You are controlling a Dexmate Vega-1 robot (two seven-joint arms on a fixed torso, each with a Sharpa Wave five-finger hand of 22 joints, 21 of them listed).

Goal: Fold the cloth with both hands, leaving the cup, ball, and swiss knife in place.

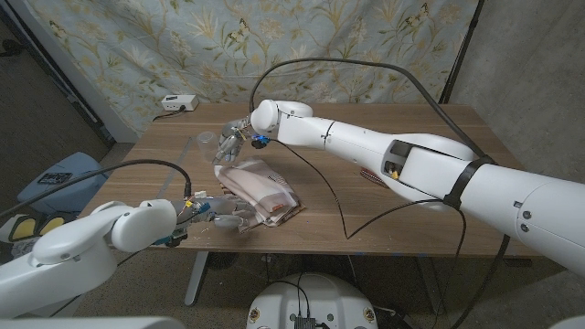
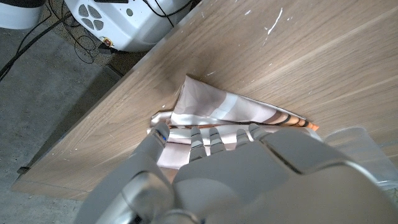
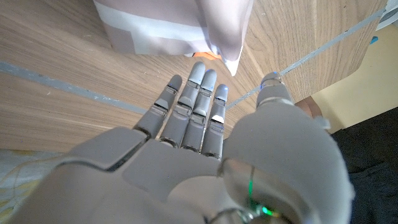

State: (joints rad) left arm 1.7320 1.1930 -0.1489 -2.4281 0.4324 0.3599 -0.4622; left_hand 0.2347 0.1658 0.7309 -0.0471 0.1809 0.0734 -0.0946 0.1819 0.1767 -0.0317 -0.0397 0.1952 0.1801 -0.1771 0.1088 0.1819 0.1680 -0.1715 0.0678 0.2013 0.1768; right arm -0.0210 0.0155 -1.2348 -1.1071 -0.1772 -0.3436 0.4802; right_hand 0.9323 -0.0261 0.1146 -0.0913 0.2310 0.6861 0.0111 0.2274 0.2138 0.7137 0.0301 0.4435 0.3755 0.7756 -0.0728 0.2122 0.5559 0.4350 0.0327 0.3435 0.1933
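Cloth (image 1: 259,193) lies bunched and partly folded on the wooden table (image 1: 402,215), between the two hands and nearer the left one. It is pale with pinkish and brown stripes and an orange trim at one edge. The left hand (image 1: 212,212) sits at the cloth's near-left edge, close to the table's front rim; in the left wrist view its fingers (image 2: 211,138) reach onto the striped fabric (image 2: 217,109) and touch it, though whether they pinch a fold cannot be told. The right hand (image 1: 233,142) hovers just beyond the cloth's far edge, arm stretched across the table from the right. In the right wrist view its fingers (image 3: 196,102) are straight and held together, holding nothing, their tips just short of the cloth's corner (image 3: 217,37). A clear cup (image 1: 205,140) stands just beside the right hand, on its left. Past the right arm's elbow, well away from both hands, a small reddish object (image 1: 373,175) lies on the table; too small to identify.
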